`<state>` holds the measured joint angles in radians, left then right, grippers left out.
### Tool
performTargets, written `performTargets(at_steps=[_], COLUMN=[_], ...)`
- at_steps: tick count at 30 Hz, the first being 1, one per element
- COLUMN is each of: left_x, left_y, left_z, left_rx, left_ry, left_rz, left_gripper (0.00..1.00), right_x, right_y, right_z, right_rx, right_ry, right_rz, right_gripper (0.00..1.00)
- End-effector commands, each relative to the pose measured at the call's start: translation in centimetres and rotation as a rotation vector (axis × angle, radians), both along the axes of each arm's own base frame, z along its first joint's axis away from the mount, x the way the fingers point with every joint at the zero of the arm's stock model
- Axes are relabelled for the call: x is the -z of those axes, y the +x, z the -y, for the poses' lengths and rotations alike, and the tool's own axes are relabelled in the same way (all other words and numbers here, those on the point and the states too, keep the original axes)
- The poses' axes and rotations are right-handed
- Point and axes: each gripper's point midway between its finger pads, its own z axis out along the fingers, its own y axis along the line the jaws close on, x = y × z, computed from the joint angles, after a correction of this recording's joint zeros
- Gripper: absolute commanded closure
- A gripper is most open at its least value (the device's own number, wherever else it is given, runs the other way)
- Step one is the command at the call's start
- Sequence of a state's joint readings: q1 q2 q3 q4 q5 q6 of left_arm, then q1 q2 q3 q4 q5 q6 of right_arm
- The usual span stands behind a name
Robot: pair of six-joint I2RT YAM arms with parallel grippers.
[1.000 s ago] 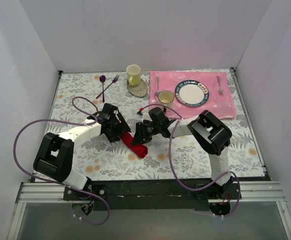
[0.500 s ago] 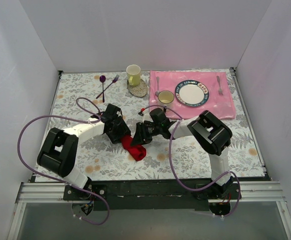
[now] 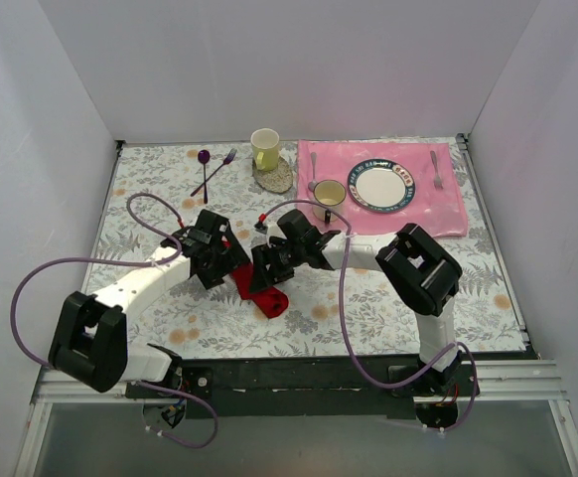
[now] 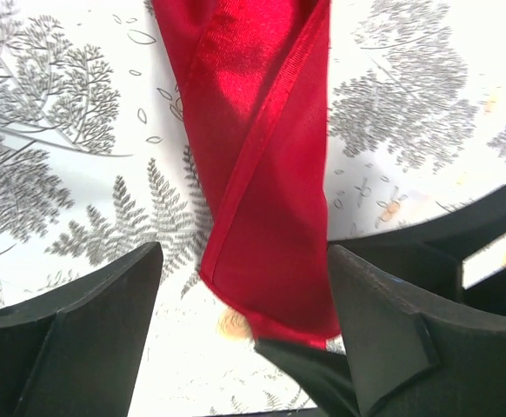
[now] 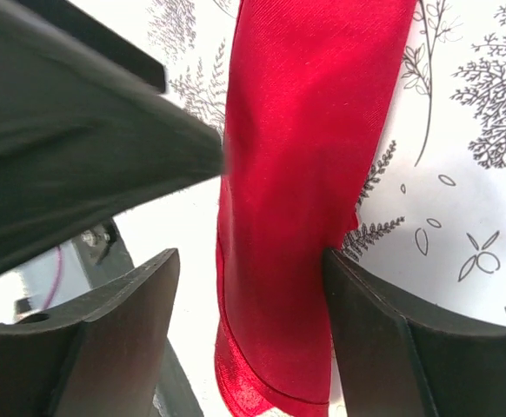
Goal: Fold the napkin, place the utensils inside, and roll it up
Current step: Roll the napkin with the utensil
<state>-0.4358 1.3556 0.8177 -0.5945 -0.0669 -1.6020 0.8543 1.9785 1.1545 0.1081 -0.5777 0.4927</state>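
The napkin (image 4: 262, 130) looks soft and slippery; pinch across the roll. Left hand (image 4: 244, 261) and right hand (image 5: 253, 269) straddle it, open and empty.

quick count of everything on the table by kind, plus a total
cups: 2
forks: 2
spoons: 2
plates: 1
napkins: 1
placemats: 1
coasters: 1
total: 10

Reaches with both arms low over the middle of the table (image 3: 398, 298), elbows bent outward. Points the left end effector (image 3: 231, 266) and the right end effector (image 3: 266, 268) inward, tips nearly meeting. Holds both pairs of jaws spread wide, fingers angled down at the table.
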Motion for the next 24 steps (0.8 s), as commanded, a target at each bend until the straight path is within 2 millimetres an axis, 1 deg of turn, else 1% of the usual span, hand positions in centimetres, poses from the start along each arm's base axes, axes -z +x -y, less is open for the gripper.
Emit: performTargets(at_steps=[1,2,3,4,6,9,10,12,13,15,20,24], left_x=[-2.0,-2.2,-2.4,-2.6,-3.0,-3.8,-3.9,-4.0,-3.9,-4.0,-4.2,-4.2], left_y=[-0.5,-0.5,-0.6,-0.6,-0.8,-0.7,-0.8,-0.8,-0.8,-0.7,-0.7,-0.6], left_z=[-1.2,-1.1,-0.8,-0.6,-0.1,0.7,1.0,1.0,1.0,0.9,0.8,0.6], left_rx=[-0.002,0.006,0.016,0.015,0.025,0.03,0.036,0.025,0.025,0.023,0.022,0.022], left_ry=[0.037,0.029,0.014,0.002,-0.029,-0.074,-0.087,-0.087,-0.086,-0.087,-0.087,-0.083], left_rz=[0.057,0.06,0.057,0.057,0.053,0.06,0.054,0.04,0.038,0.04,0.045,0.048], left_gripper=[0.23,0.23,0.24,0.24,0.29,0.32,0.32,0.33,0.34,0.38,0.39,0.39], right_x=[0.4,0.1,0.4,0.9,1.2,0.7,0.1,-0.1,-0.7,-1.1,-1.8,-2.0], right_y=[-0.6,-0.4,-0.2,-0.7,-0.4,-0.5,-0.3,0.0,0.3,0.7,0.6,1.0], right_z=[1.3,1.0,1.0,0.9,1.0,1.0,0.9,1.2,1.3,1.4,1.5,1.8], right_rx=[-0.035,-0.04,-0.053,-0.07,-0.066,-0.073,-0.065,-0.049,-0.041,-0.034,-0.038,-0.03], right_ry=[-0.133,-0.144,-0.164,-0.183,-0.227,-0.219,-0.212,-0.223,-0.214,-0.203,-0.183,-0.187], right_rz=[0.085,0.105,0.136,0.138,0.168,0.187,0.201,0.216,0.223,0.224,0.215,0.231], right_gripper=[0.24,0.24,0.23,0.23,0.23,0.23,0.23,0.23,0.23,0.23,0.23,0.22])
